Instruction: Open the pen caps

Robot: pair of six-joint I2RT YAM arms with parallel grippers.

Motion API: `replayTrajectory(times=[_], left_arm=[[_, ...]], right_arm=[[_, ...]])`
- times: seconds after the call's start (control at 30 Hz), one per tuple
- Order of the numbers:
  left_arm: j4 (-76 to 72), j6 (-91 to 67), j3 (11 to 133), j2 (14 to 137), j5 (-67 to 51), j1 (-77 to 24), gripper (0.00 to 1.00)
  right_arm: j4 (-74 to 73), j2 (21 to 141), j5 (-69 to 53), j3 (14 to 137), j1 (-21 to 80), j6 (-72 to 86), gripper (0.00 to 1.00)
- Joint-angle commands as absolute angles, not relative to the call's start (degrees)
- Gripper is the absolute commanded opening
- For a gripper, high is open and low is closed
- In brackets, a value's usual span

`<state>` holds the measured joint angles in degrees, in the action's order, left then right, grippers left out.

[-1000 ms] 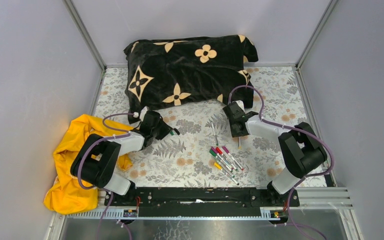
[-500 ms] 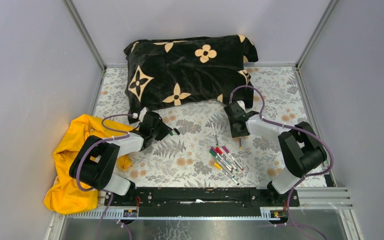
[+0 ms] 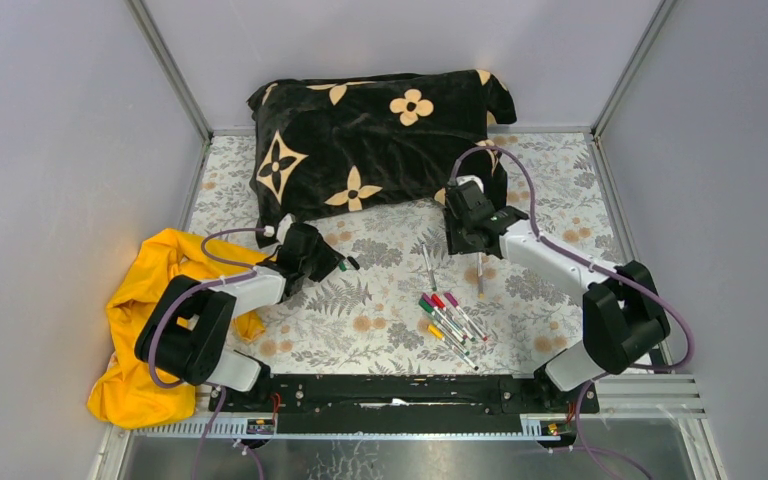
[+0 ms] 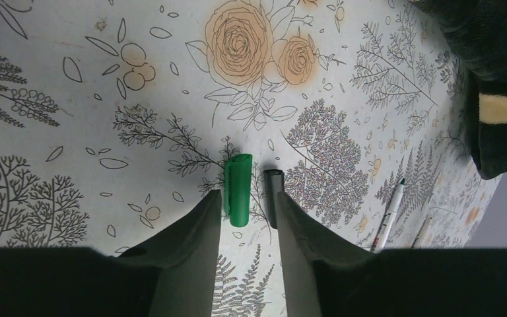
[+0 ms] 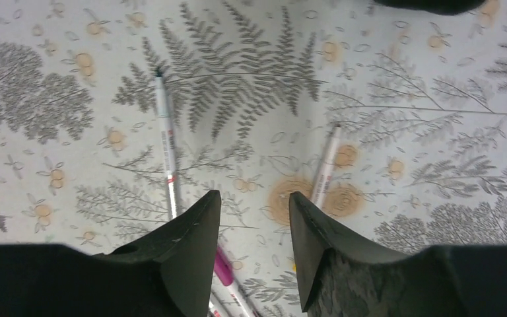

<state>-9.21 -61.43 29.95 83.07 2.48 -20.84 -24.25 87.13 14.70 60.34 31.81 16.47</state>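
**Over the floral table: right arm lifts away from a bare pen, green cap lies off**

Top view. Within the last second the right pincer has risen and drawn back toward the black pillow. This uncovers the full length of a pen barrel that was mostly hidden beneath it. Its fingers stand apart with nothing between them. The right wrist view shows only table and pens lying on it in the gap, with that barrel to one side and a second barrel, dark tip exposed, to the other.

The left pincer has barely shifted. Its fingers are parted, and the green cap sits between them, close against one finger and not squeezed by both. A short dark stub lies beside the cap; what it is cannot be told.

Reading: the green cap is already separated from its pen, so that pair looks finished, and both arms appear to be letting go rather than pulling.

The remaining work is probably the cluster of pens near the front edge. Its caps, in green, red, magenta and yellow, still appear seated. These pens lie close together and partly crossed, so singling one out will likely need a careful, narrow approach
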Motion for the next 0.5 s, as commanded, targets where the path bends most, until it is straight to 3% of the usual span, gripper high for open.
replayTrajectory(times=[0.0, 0.23, 0.47], left_arm=[[-9.15, -61.81, 29.96, 82.32, 3.24, -20.57, 0.45], [-8.84, -61.37, 29.97, 81.53, 2.9, -20.54, 0.56], [-8.44, -61.42, 30.14, 80.86, 2.85, -20.63, 0.57]], right_arm=[[-25.66, 91.1, 10.62, 64.92, 35.89, 15.93, 0.5], [-24.4, 97.39, 8.88, 67.12, 38.06, 17.65, 0.52], [-23.27, 100.91, 7.95, 67.31, 39.58, 18.2, 0.52]])
